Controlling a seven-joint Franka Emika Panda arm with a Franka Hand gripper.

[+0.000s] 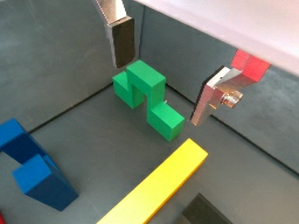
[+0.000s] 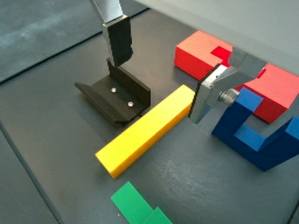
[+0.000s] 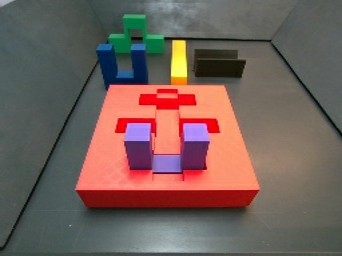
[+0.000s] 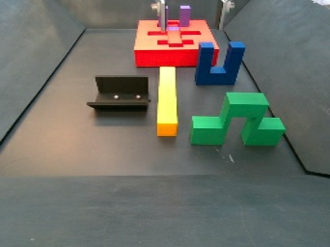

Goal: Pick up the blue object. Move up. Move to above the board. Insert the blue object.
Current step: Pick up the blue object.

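In a side view, nearest on the dark grey table [image 4: 77, 145] stands a green stepped block [image 4: 240, 118], with a long yellow bar [image 4: 167, 98] lying flat just beside it and the dark L-shaped fixture [image 4: 119, 94] on the bar's other side. Beyond them the dark navy-blue U-shaped block [image 4: 221, 64] stands upright, prongs up, near a corner of the large flat red board [image 4: 157, 48] but not on it. A lighter purple U-shaped block [image 3: 167, 145] sits in a recess of the board, and a cross-shaped recess [image 3: 166, 99] lies open further along.

The claw [image 2: 158, 63] hangs released above the table, its flat silver fingers [image 1: 121, 39] spread wide with nothing between them. In a wrist view it hovers over the yellow bar and fixture, with the navy block [image 2: 261, 129] off to one side, untouched.
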